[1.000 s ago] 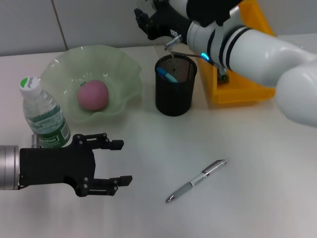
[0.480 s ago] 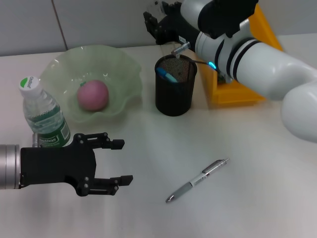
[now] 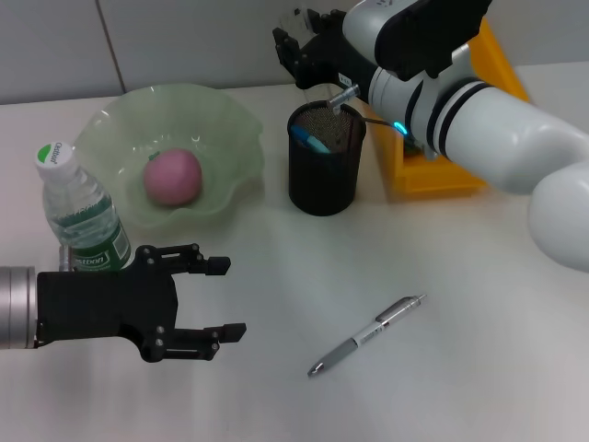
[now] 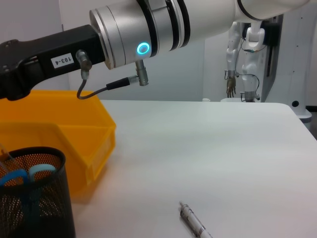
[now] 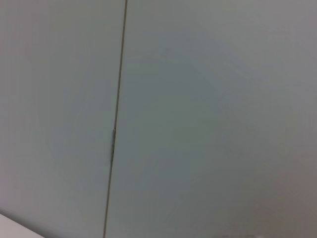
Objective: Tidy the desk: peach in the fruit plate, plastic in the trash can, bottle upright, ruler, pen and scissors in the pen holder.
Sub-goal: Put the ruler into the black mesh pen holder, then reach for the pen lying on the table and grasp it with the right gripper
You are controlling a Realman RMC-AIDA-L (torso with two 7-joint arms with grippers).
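pen (image 3: 367,335): lying flat on desk (image 3: 460,304), untouched
left gripper (image 3: 224,299): fingers spread, empty, beside bottle (image 3: 79,214)
right gripper (image 3: 299,51): above pen holder (image 3: 326,157), finger state cannot tell

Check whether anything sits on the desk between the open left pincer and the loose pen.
Nothing visible does. The left pincer hovers open beside the bottle, and only bare desk separates it from the pen. The right pincer is behind the pen holder.

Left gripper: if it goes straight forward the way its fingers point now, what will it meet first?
Probably nothing soon: the open left gripper points across bare table. The pen lies nearer the robot than that line, though depth is uncertain.
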